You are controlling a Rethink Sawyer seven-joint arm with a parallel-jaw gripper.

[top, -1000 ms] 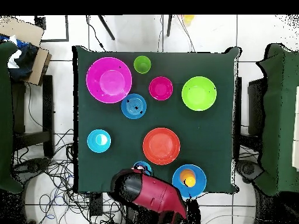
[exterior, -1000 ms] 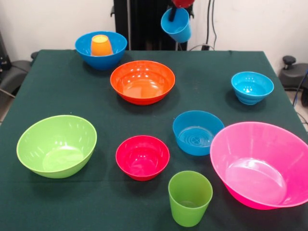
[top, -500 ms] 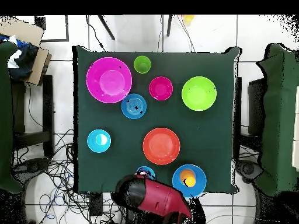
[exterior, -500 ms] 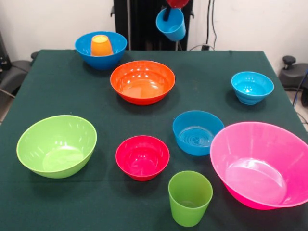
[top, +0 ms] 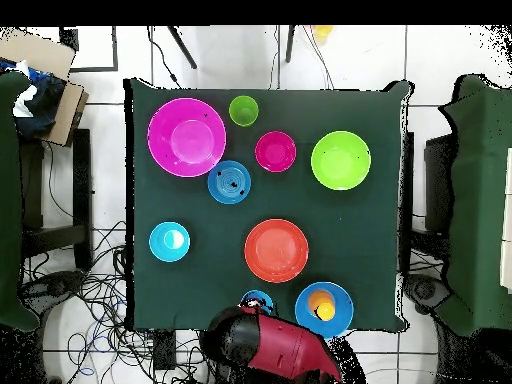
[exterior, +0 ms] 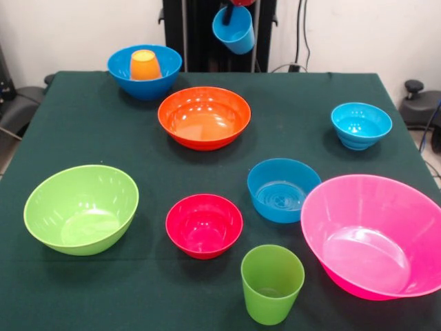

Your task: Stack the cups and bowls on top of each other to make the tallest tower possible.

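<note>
My gripper (exterior: 231,12) hangs at the top edge, shut on the rim of the tilted light blue cup (exterior: 234,29), high above the table's far edge; overhead, that cup (top: 258,298) peeks out from under the red arm (top: 275,345). The orange cup (exterior: 145,65) stands upside down in the large blue bowl (exterior: 146,83). The wide orange bowl (exterior: 204,117) lies just below and left of the held cup. The green cup (exterior: 271,283) stands upright at the near edge.
Spread over the green cloth are the lime green bowl (exterior: 81,209), small red bowl (exterior: 204,225), medium blue bowl (exterior: 283,189), large pink bowl (exterior: 375,234) and small turquoise bowl (exterior: 361,125). Chairs stand at both sides.
The gripper has carried the light blue cup leftward in the front view and slightly higher, toward the large blue bowl's side. Nothing on the table has moved.
</note>
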